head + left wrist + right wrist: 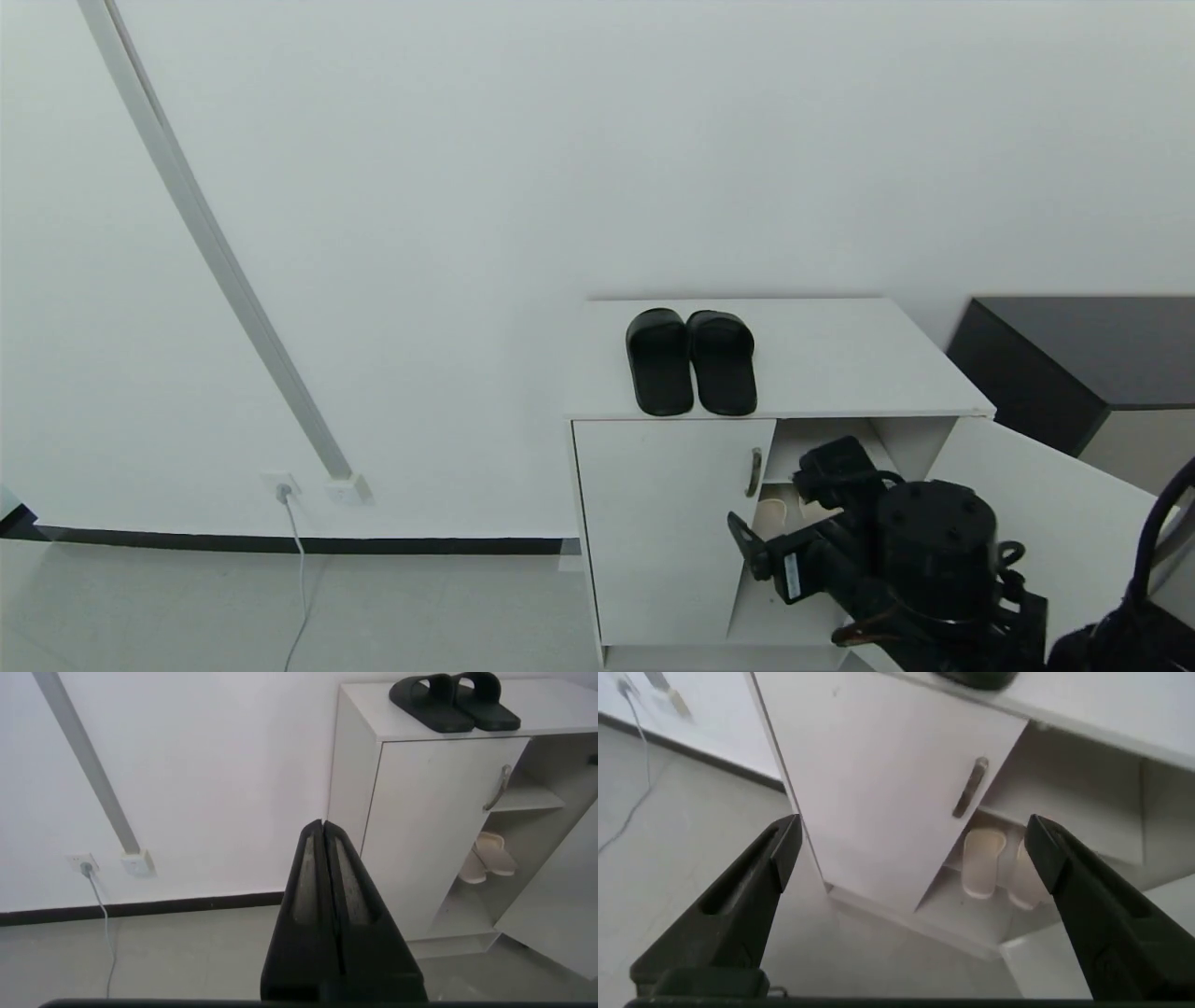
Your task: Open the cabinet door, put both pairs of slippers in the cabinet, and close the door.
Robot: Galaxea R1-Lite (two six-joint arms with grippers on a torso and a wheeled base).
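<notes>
Beige slippers (985, 863) beyond right end effector (913, 826)

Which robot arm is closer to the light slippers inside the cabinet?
Right. The right end effector hangs open facing the light slippers in the cabinet; the left end effector, shut, is farther off, toward the side of the closed door.

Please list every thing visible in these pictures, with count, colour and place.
cabinet: one, white, against the wall, right door open
black slippers: one pair, black, on top of the cabinet
pale slippers: one pair, cream, inside the cabinet
wall socket: one, white, low on the wall
dark furniture: one, black, right of the cabinet
left gripper: one, black, jaws shut
right gripper: one, black, jaws open, before the cabinet
</notes>
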